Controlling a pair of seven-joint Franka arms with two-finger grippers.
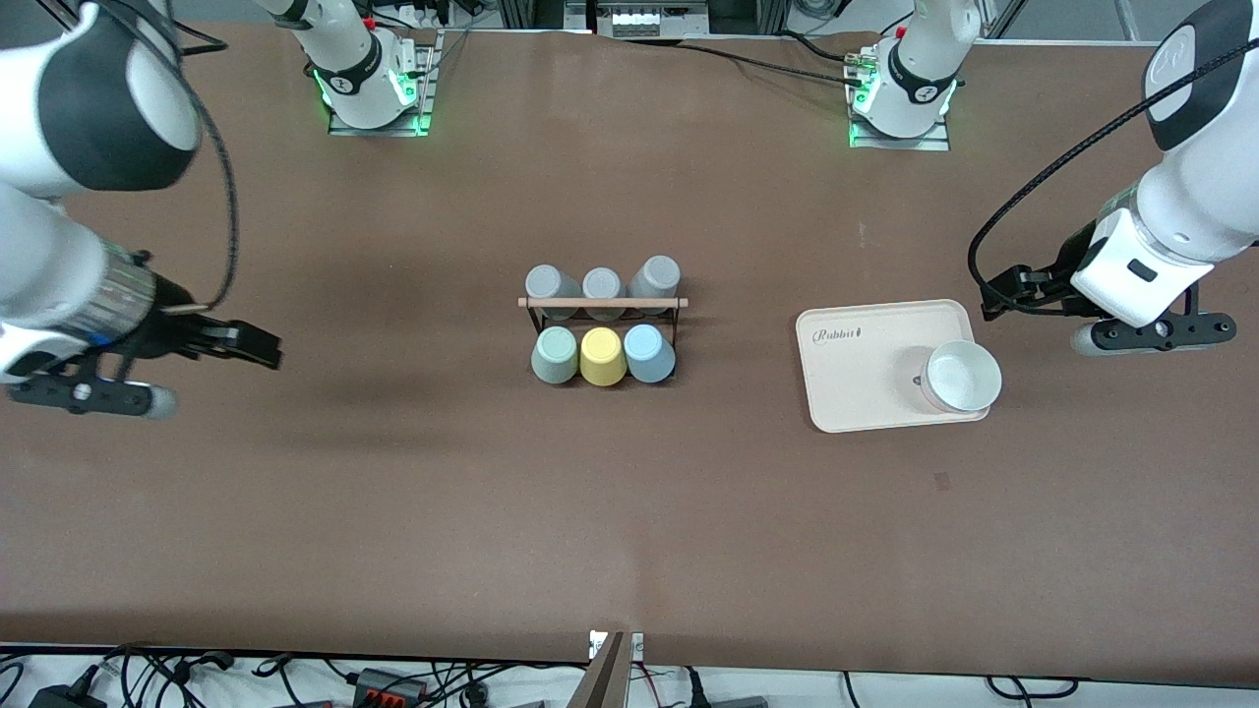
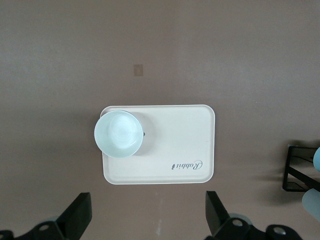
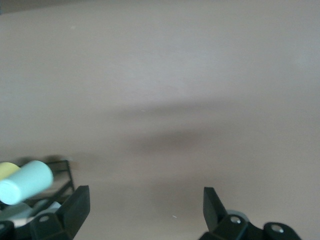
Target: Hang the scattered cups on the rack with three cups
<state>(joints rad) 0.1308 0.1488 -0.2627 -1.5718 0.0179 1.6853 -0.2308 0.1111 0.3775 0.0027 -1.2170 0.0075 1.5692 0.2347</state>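
the left pincer (image 1: 993,295) hung over the bare counter (image 1: 393,511) at the left arm's end, just beside the cream tray (image 1: 856,393). its 2 fingers (image 2: 80,215) stood wide apart and held nothing. the right pincer (image 1: 261,346) hung over the counter toward the right arm's end, well apart from everything, with its fingers (image 3: 75,210) also apart and empty. the left arm looked to be waiting, while the right arm was moving.

on the tray, toward the left arm's end of it, stood a white bowl (image 1: 962,376), upright and empty.

in the middle of the counter stood the rack (image 1: 602,303), a black wire frame with a light wooden dowel across the top. the pale mint-green cup (image 1: 555,354) and the light blue cup (image 1: 649,352) sat on its pegs in the row nearer to the front camera, mouth toward the rack, with the yellow cup (image 1: 602,356) between them. 3 grey cups (image 1: 602,283) filled the farther row. no cup lay loose on the counter.

in my judgement the hanging was already finished, and the step in hand was only to hold the arms away. to do this well, each pincer should be kept high and well apart from the rack, because the frame looked light and 1 touch could tip it or knock a cup off its peg. the left arm should also keep from the bowl and the tray.
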